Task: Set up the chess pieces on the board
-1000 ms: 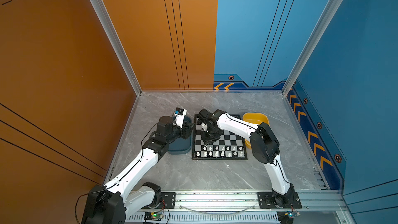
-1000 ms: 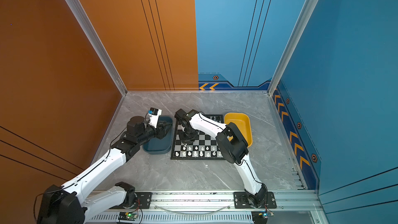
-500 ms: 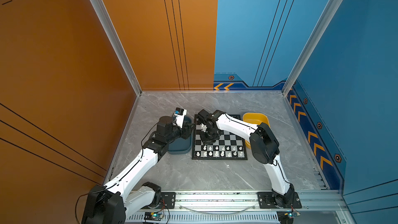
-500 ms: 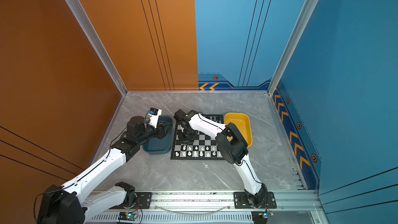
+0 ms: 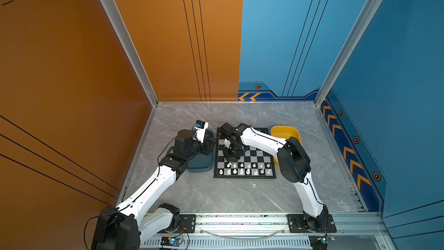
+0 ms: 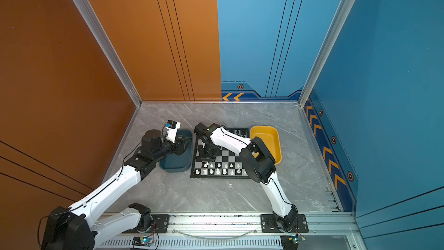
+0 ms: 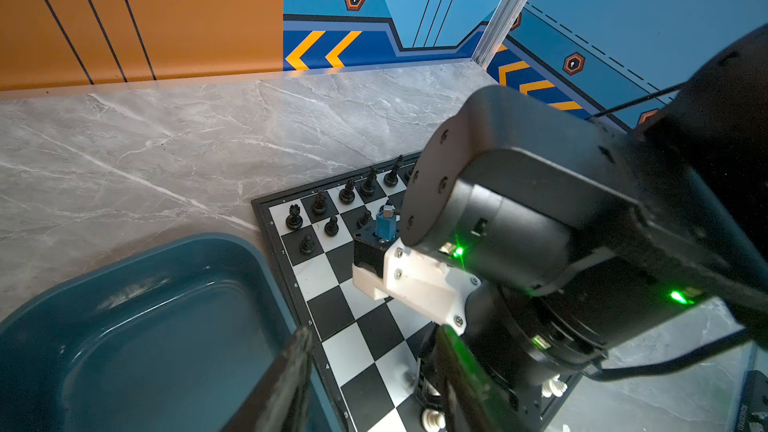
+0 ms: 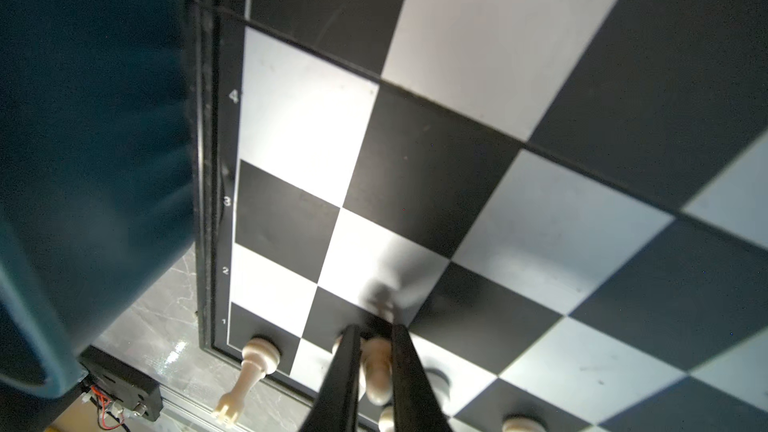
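Observation:
The board (image 5: pixel 245 177) (image 6: pixel 219 176) lies mid-table, and its squares fill the right wrist view (image 8: pixel 478 56). White chess pieces (image 5: pixel 247 168) (image 6: pixel 217 168) stand in its two near rows, and black chess pieces (image 7: pixel 345 193) (image 6: pixel 237 131) along its far edge. My right gripper (image 5: pixel 231 158) (image 6: pixel 206 157) (image 8: pixel 375 328) points down over the near-left squares, shut on a white pawn (image 8: pixel 376 363). I cannot tell whether the pawn's base rests on the board. A white rook (image 8: pixel 253 363) stands on the corner square beside it. My left gripper (image 5: pixel 212 141) (image 6: pixel 188 140) (image 7: pixel 374 334) hovers open and empty over the board's left edge.
A dark teal tray (image 5: pixel 200 164) (image 6: pixel 173 164) (image 7: pixel 124 326) sits empty against the board's left side. A yellow tray (image 5: pixel 284 132) (image 6: pixel 264 138) stands at its right. The right arm's wrist (image 7: pixel 540 201) hangs close in front of my left gripper.
The right gripper's jaws have narrowed a little around the white pawn. Neither arm has visibly moved.

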`<state>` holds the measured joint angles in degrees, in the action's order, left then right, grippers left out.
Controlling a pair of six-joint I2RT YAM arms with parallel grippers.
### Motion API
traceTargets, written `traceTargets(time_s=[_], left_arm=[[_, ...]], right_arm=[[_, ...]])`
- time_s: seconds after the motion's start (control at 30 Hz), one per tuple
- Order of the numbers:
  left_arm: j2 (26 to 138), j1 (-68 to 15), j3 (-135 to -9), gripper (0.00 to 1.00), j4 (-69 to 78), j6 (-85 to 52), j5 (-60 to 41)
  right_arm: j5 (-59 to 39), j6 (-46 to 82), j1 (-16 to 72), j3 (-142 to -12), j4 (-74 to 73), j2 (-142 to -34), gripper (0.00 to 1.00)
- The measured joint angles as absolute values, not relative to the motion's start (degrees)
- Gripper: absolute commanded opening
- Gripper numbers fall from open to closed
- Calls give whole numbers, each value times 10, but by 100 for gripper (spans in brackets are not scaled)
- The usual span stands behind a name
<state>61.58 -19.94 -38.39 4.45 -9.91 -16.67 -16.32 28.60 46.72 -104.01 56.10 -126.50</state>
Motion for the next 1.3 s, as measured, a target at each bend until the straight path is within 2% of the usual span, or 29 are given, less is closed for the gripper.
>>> traceTargets(time_s=[0.33,0.9,1.3], left_arm=[[616,-199,-384,50,45,-99,-165],[616,-199,-384,50,45,-99,-154],[602,-199,-384,50,49,-102,-124]], right_arm=[[-149,286,469,-1041,556,-1265,9],[-117,290,488,-1037,480,-1244,7],[-114,290,518,-917,378,-1176,7]])
